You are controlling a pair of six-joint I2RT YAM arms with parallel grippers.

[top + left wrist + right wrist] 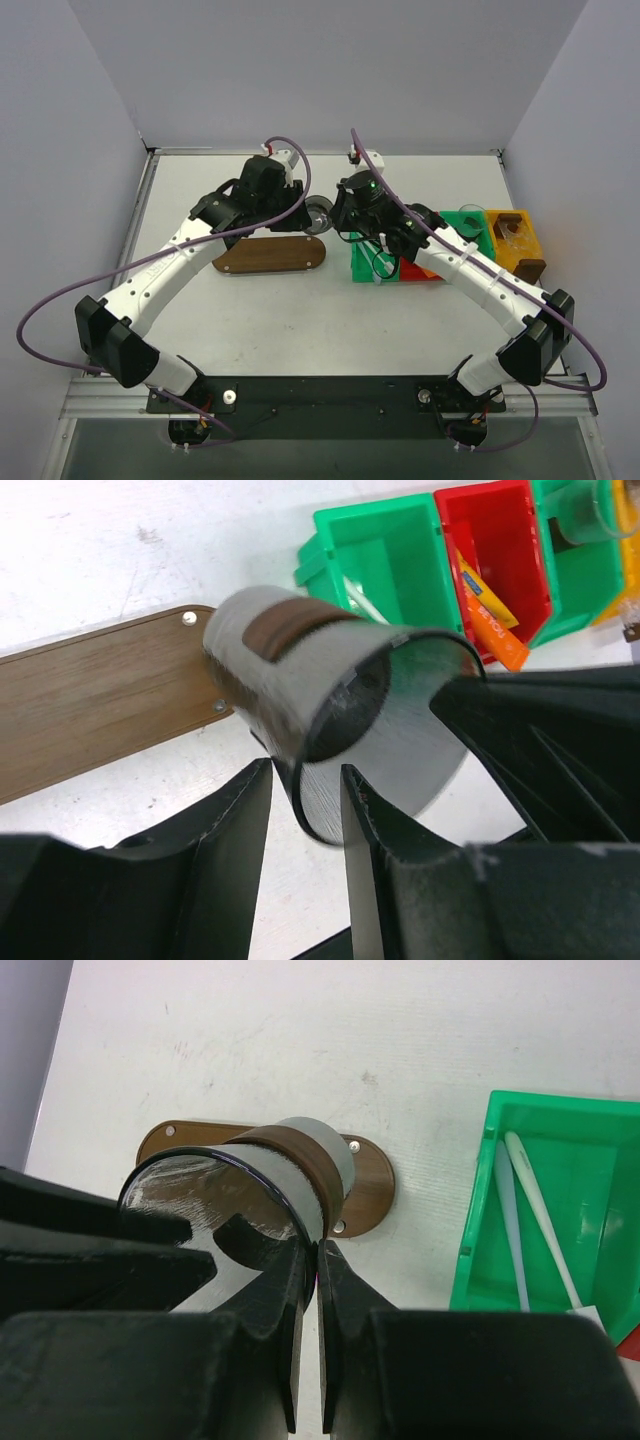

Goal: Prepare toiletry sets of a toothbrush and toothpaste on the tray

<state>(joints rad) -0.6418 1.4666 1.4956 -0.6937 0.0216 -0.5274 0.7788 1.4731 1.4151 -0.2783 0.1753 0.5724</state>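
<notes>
The right gripper point(312, 1252) is clenched on the rim of a clear cup point(250, 1175), its two fingers nipping the thin wall. The cup is held upright in the air over the right end of the tray point(270, 255). The left gripper point(305, 778) straddles the same rim, one finger outside the wall and one inside the mouth. Those fingers do not press the wall yet. The tray, a dark wooden oval, lies flat on the white table point(300, 320) at the centre of the top view, left of the bins. White toothbrushes point(540, 1220) lie in the green bin point(478, 1250) at the right of the right wrist view. Orange toothpaste tubes point(490, 620) sit in the red bin point(532, 560) at the upper right of the left wrist view.
</notes>
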